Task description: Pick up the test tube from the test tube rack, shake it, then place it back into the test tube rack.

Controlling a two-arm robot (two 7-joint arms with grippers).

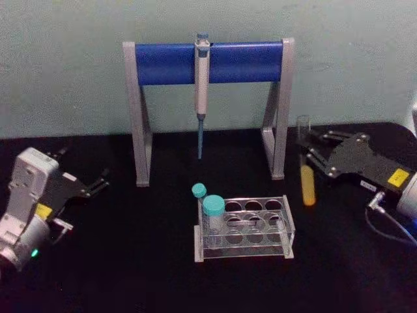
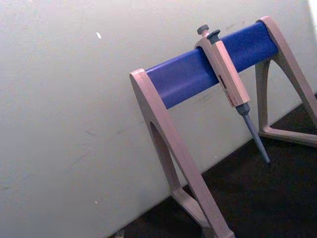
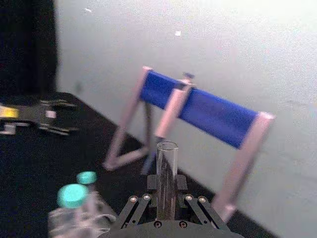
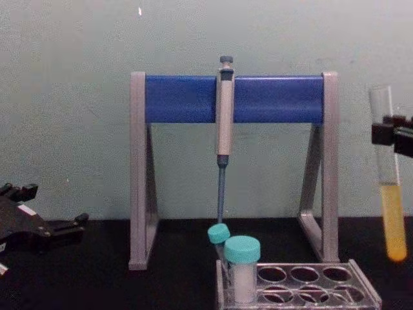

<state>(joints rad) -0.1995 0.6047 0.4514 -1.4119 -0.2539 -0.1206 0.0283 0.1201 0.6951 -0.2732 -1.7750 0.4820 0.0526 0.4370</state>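
Note:
The test tube [image 1: 307,171] is a long clear glass tube with yellow liquid in its lower part. It hangs upright in the air, to the right of the test tube rack [image 1: 244,252] and clear of it. My right gripper [image 1: 305,149] is shut on the tube's upper part; the chest view shows the test tube [image 4: 391,200] held by the right gripper [image 4: 390,134], to the right of the test tube rack [image 4: 310,285]. In the right wrist view the test tube [image 3: 167,171] stands between the fingers of the right gripper [image 3: 167,199]. My left gripper [image 1: 98,183] rests open at the table's left.
Two teal-capped tubes [image 1: 213,207] stand at the rack's left end. Behind the rack stands a grey-and-blue pipette stand [image 1: 208,62] with a grey pipette [image 1: 201,85] hanging from it. The table is black, with a pale wall behind.

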